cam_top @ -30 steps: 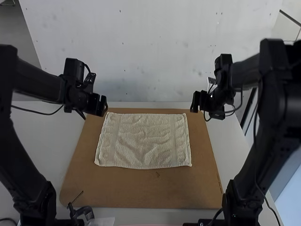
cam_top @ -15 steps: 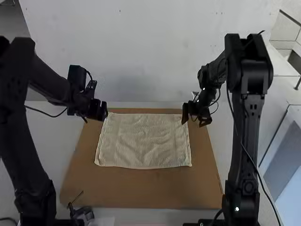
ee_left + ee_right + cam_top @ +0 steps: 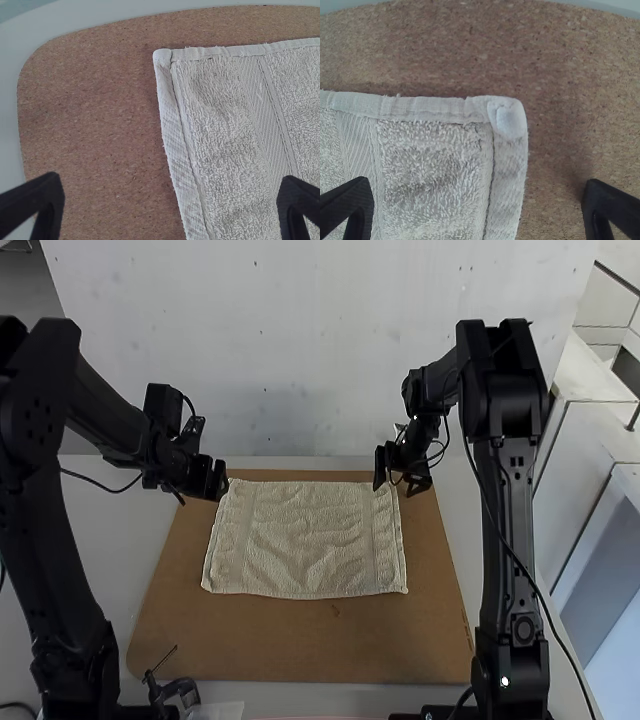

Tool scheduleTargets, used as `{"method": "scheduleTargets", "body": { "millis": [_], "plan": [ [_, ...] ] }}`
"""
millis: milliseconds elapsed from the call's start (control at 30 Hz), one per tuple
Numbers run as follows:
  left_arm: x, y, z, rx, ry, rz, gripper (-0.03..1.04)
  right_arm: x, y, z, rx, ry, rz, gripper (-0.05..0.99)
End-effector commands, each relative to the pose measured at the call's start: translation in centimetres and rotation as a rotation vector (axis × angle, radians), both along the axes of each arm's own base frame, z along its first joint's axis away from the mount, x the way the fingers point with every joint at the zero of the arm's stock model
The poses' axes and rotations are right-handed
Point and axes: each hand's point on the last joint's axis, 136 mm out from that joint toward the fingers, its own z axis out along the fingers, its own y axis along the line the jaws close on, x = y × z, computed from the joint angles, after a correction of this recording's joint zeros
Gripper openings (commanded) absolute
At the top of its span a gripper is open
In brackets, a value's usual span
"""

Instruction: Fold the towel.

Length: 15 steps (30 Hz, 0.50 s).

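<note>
The cream towel (image 3: 305, 540) lies spread out as a rectangle on the brown board. At its far left corner is my left gripper (image 3: 221, 480); my right gripper (image 3: 391, 468) is over its far right corner. In the left wrist view my left gripper (image 3: 167, 205) is open, one finger on the bare-board side and the other over the towel (image 3: 220, 125). In the right wrist view the towel's corner (image 3: 505, 120) lies between the spread fingers of my right gripper (image 3: 480, 205), which holds nothing.
Brown board (image 3: 300, 640) extends around the towel on the pale table (image 3: 110, 530). A small dark clamp-like object (image 3: 175, 690) sits at the near left edge of the board, by the left arm's base.
My right gripper has moved left and inward, from beyond the board's right side to the towel's far right corner. The left one shifted slightly. The towel has stayed spread.
</note>
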Motion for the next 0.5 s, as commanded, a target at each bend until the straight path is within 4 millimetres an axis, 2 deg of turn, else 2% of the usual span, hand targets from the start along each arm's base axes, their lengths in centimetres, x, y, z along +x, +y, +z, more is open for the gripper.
{"method": "scheduleTargets", "body": {
  "millis": [0,167,200,233,400,467],
  "plan": [
    [1.0,0.0,1.3,-0.009,-0.041,-0.010,0.95,1.4,0.3,-1.1,0.002,0.001,0.011,0.90],
    [0.9,-0.1,1.2,-0.010,-0.039,-0.013,0.94,1.9,0.0,-1.7,-0.012,0.026,0.016,0.90],
    [0.9,-0.1,1.2,-0.006,-0.041,-0.017,0.95,1.8,-0.2,-1.9,-0.023,0.030,0.022,0.84],
    [0.9,-0.1,1.2,-0.005,-0.041,-0.019,0.95,1.7,-0.5,-2.1,-0.035,0.035,0.026,0.83],
    [1.0,0.0,1.5,0.003,-0.050,-0.027,0.95,0.2,-2.7,-2.7,-0.145,0.085,0.063,0.83],
    [1.0,0.1,1.5,0.005,-0.050,-0.028,0.95,-0.3,-3.1,-3.0,-0.146,0.102,0.058,0.80]
  ]
}}
